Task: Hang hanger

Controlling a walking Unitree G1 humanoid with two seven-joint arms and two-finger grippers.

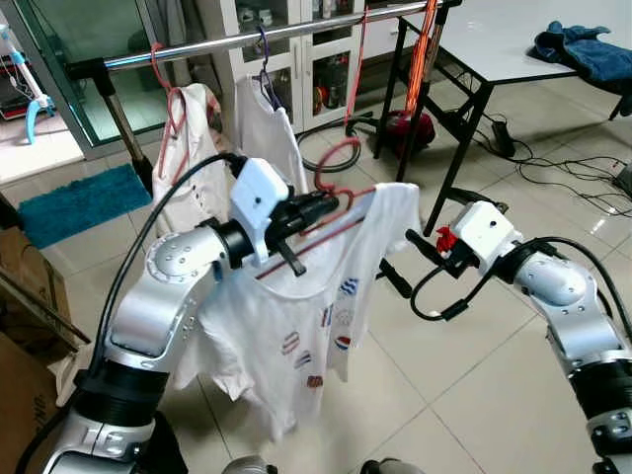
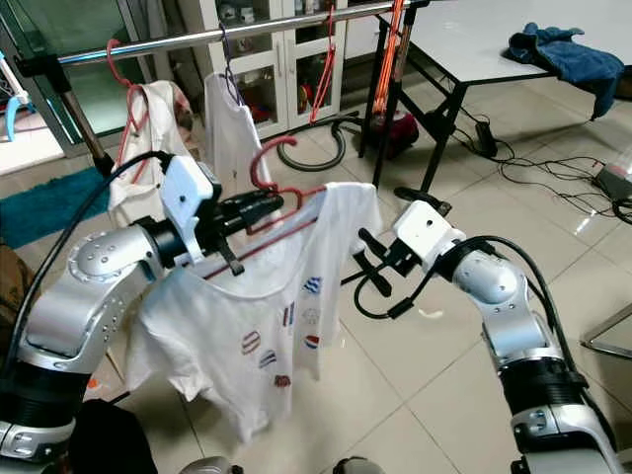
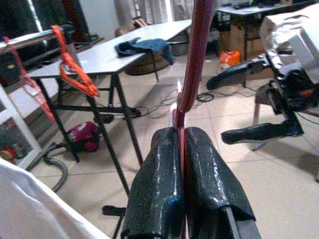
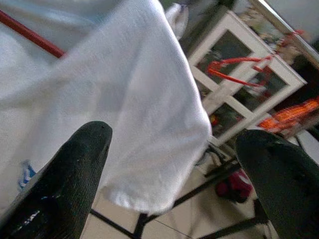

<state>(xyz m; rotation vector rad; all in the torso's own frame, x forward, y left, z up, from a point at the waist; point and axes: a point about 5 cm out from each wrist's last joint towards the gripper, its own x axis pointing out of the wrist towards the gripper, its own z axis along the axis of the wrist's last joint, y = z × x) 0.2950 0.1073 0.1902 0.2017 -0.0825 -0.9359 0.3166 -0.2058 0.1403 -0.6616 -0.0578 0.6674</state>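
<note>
My left gripper (image 1: 331,204) is shut on the neck of a red hanger (image 1: 336,158), just below its hook. A white T-shirt (image 1: 306,316) with small printed patches hangs from that hanger. I hold it in front of and below the metal rail (image 1: 247,38). In the left wrist view the fingers (image 3: 159,174) pinch the red hanger stem (image 3: 197,59). My right gripper (image 1: 407,262) is open beside the shirt's right sleeve, apart from it. In the right wrist view that sleeve (image 4: 124,109) lies ahead of the spread fingers (image 4: 75,169).
Two white shirts (image 1: 262,123) hang from hangers on the rail, with orange hangers (image 1: 425,39) at its right end. A white table (image 1: 494,49) with blue clothing (image 1: 583,49) stands at the back right. A red vacuum cleaner (image 1: 405,128) and cables (image 1: 563,178) lie on the tiled floor.
</note>
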